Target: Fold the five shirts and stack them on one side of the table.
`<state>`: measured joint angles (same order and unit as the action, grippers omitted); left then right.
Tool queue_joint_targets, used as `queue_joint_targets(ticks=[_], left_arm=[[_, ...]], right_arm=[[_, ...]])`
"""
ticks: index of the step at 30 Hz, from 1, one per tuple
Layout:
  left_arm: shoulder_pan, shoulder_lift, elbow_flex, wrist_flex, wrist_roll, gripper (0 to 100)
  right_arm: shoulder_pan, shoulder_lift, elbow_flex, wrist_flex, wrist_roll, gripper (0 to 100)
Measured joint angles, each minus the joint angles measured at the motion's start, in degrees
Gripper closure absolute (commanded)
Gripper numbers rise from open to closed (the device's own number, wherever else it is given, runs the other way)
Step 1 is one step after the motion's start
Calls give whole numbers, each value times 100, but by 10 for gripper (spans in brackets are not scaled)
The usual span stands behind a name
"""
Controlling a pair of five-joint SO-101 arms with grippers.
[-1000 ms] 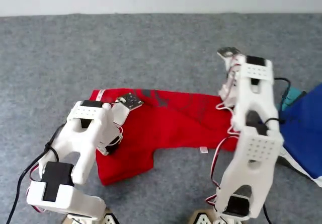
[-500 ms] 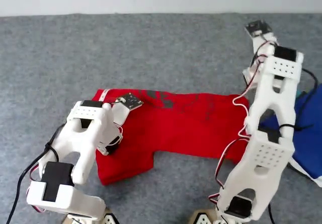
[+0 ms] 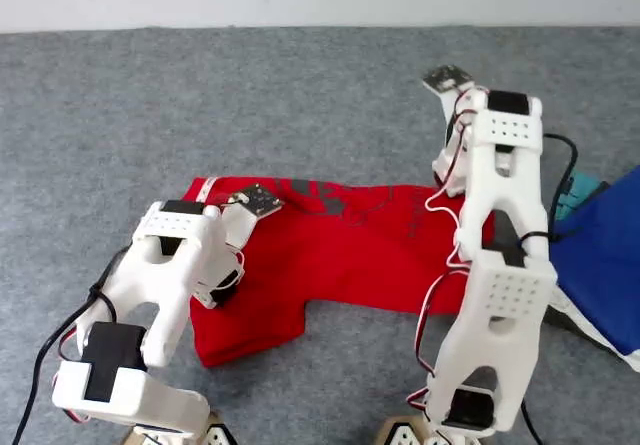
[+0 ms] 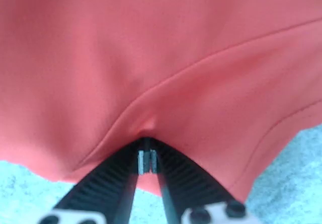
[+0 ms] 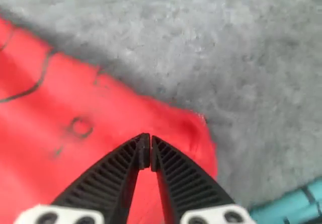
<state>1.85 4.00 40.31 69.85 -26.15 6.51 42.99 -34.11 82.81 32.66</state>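
A red shirt [image 3: 340, 240] lies spread across the grey table, with dark print near its far edge. My left gripper [image 4: 146, 159] is shut on a pinched fold of the red shirt [image 4: 166, 58] near its left end, under the left arm [image 3: 175, 265]. My right gripper [image 5: 147, 156] is shut with nothing in it, hovering low over the red shirt [image 5: 60, 148] close to its far right corner. The right arm [image 3: 495, 215] stands over that end of the shirt.
A blue shirt [image 3: 605, 260] lies at the right edge of the table, with a teal piece of cloth [image 3: 577, 195] beside it. Bare grey table [image 3: 250, 95] stretches behind the red shirt.
The right arm swung out to the right and came back left over the shirt's far right corner. The shirt's right end now lies stretched further right. The left arm has kept still.
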Motion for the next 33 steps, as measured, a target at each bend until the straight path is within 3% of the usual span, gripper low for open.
queue_joint_targets(ticks=[5, 10, 14, 19, 26, 33], left_arm=[[0, 0, 0, 0, 0, 986], [0, 0, 0, 0, 26, 986], [0, 0, 0, 0, 141, 986], [0, 0, 0, 0, 158, 986], [0, -79, 9, -9, 167, 986], [-18, -1266, 62, 176, 352, 986]], right_arm=[[396, 598, -53, -1134, 9, 987], [712, 642, -281, -1459, 35, 989], [1152, 668, -897, -985, 18, 989], [1081, 659, -1732, 44, 26, 987], [457, 659, -2558, 1635, 26, 989], [141, 554, -2637, 1767, -686, 990]])
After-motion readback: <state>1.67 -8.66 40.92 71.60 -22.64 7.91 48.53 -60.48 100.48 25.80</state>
